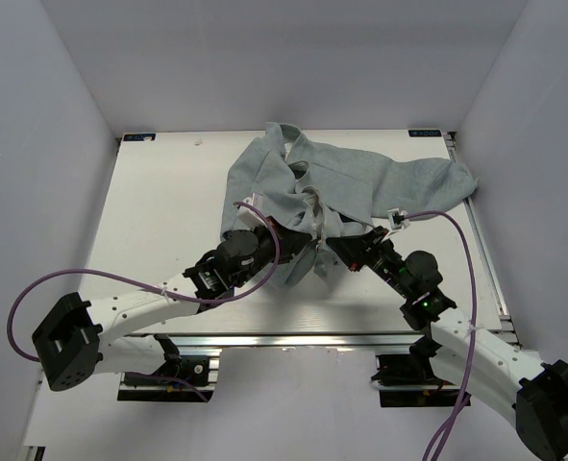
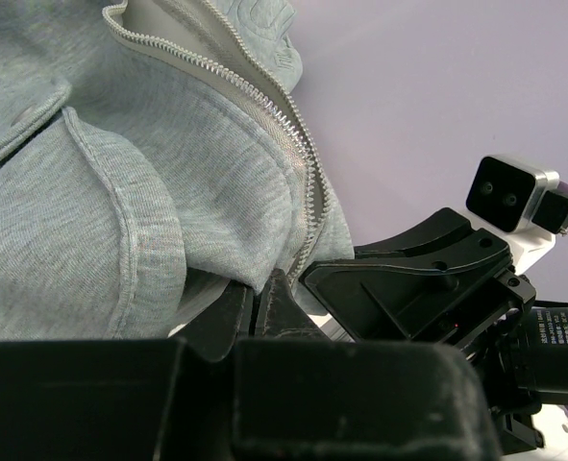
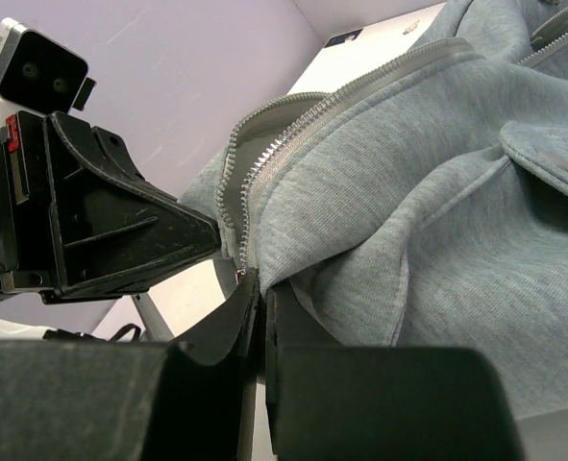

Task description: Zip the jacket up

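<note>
Low on the jacket (image 1: pixel 380 182), left claw (image 2: pixel 264 293) and right claw (image 3: pixel 259 288) each pinch one front, side by side; the zipper (image 2: pixel 298 130) runs away from both.

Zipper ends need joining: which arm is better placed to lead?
Right, probably: right gripper pinches the grey-green fleece jacket at the very end of its silver zipper; left gripper holds hem beside the teeth.

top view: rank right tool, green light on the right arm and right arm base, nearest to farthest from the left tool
1. right tool: just right of the left tool, at the jacket hem
2. green light: midway down the right arm
3. right arm base: bottom right corner
</note>
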Robot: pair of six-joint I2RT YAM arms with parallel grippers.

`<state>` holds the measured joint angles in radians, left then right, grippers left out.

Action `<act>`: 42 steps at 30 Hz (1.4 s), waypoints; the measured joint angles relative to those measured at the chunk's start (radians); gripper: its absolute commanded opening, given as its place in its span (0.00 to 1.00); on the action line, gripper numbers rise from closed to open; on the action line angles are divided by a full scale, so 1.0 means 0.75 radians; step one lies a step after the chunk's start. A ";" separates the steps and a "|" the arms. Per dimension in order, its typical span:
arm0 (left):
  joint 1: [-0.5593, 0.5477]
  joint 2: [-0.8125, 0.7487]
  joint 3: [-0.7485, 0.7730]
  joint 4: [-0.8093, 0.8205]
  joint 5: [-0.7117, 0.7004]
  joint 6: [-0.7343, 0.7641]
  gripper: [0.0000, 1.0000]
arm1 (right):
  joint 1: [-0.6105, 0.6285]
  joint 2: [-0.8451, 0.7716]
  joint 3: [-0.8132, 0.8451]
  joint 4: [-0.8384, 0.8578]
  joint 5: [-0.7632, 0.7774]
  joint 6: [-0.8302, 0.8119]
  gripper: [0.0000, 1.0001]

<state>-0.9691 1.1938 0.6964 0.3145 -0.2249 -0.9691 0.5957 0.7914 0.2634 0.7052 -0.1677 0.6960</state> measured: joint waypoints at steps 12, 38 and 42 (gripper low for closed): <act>0.000 0.000 0.000 0.000 0.001 0.010 0.00 | -0.001 0.001 0.000 0.010 -0.008 0.003 0.00; -0.002 -0.004 -0.007 0.007 0.020 0.016 0.00 | 0.000 0.044 0.000 0.070 -0.024 0.039 0.00; -0.002 -0.010 -0.013 0.010 0.022 0.024 0.00 | 0.000 0.044 0.000 0.072 -0.024 0.039 0.00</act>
<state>-0.9703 1.1866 0.6868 0.3222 -0.2085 -0.9512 0.5957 0.8242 0.2634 0.7593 -0.1860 0.7254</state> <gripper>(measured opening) 0.030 0.037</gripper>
